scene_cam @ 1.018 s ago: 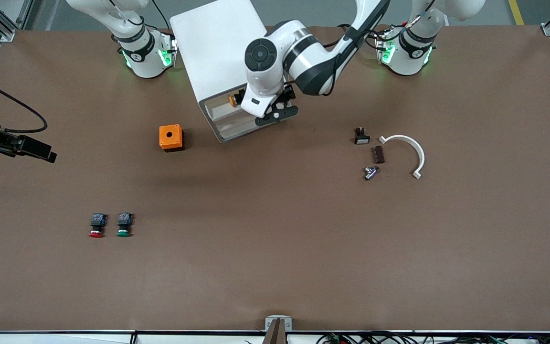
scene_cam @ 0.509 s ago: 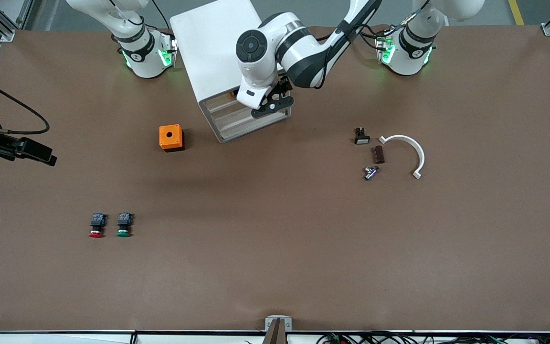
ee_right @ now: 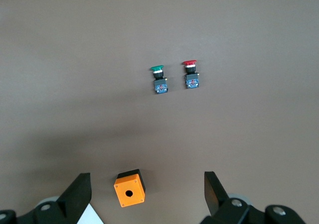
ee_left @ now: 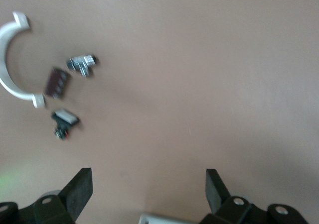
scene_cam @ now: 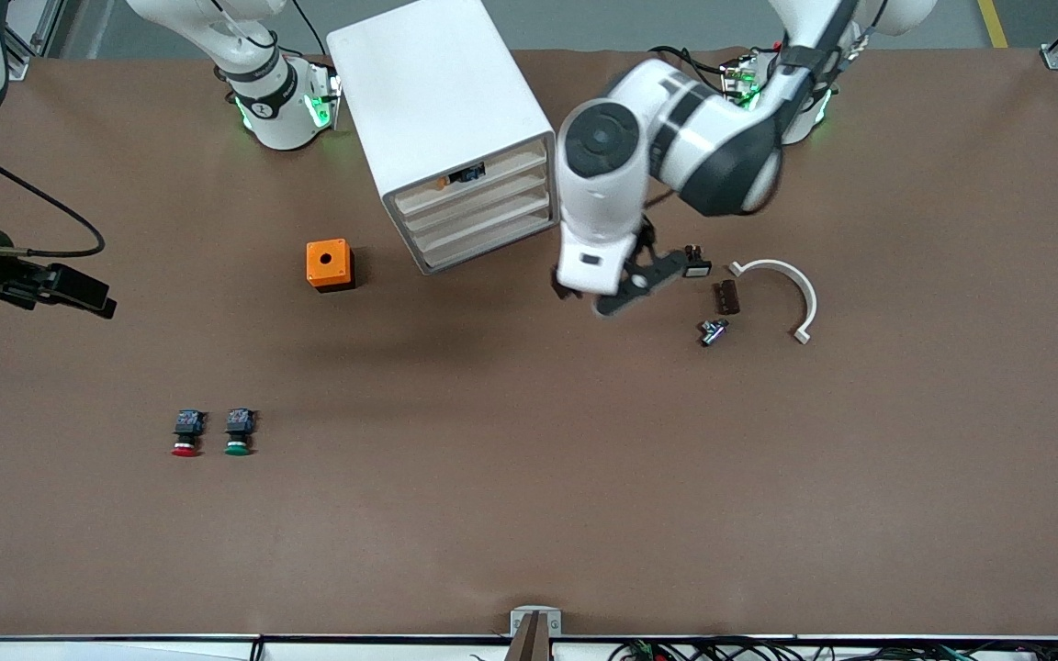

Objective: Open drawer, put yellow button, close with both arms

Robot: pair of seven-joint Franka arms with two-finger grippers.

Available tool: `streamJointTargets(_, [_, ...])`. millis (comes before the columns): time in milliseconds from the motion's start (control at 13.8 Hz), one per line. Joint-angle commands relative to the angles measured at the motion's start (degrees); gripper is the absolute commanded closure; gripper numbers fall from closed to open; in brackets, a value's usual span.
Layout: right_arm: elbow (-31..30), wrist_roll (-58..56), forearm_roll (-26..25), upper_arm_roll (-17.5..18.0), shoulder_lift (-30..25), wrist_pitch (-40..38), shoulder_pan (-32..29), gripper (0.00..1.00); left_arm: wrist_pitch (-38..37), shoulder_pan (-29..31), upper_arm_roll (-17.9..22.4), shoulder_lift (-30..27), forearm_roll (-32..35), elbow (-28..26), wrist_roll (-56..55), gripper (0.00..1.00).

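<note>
The white cabinet (scene_cam: 437, 83) stands between the arm bases. Its top drawer (scene_cam: 503, 164) is pushed in, with its front in line with the three lower drawers. The yellow button (scene_cam: 444, 182) lies in that drawer and shows through the slot above the front strip. My left gripper (scene_cam: 616, 289) is open and empty over bare table, between the cabinet and a group of small parts; its spread fingers show in the left wrist view (ee_left: 148, 189). My right gripper (ee_right: 147, 191) is open and empty, high over the orange box (ee_right: 130, 187). It shows at the edge of the front view (scene_cam: 79, 296).
The orange box (scene_cam: 329, 264) sits beside the cabinet. A red button (scene_cam: 185, 433) and a green button (scene_cam: 238, 432) lie nearer the front camera. A white curved bracket (scene_cam: 791, 285), a brown piece (scene_cam: 725, 296), a metal piece (scene_cam: 713, 331) and a small switch (scene_cam: 696, 263) lie toward the left arm's end.
The left gripper pushed the top drawer in with the yellow button inside, then drew away from the cabinet toward the small parts. The right arm barely moved.
</note>
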Motion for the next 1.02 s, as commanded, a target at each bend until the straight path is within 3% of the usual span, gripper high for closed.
streamJointTargets(0, [-0.3, -0.4, -1.1, 0.2, -0.4, 0.3, 0.0, 0.00, -1.0, 6.5, -0.5, -1.3, 1.4, 1.3, 2.8, 0.00])
streamJointTargets(291, [-0.4, -0.3, -1.1, 0.2, -0.4, 0.4, 0.1, 0.00, -1.8, 15.1, -0.6, -4.5, 1.4, 1.9, 18.3, 0.00])
streamJointTargets(945, [-0.4, -0.5, -1.8, 0.2, -0.5, 2.1, 0.2, 0.00, -15.1, 27.4, -0.9, -16.7, 0.9, 1.3, 50.9, 0.00])
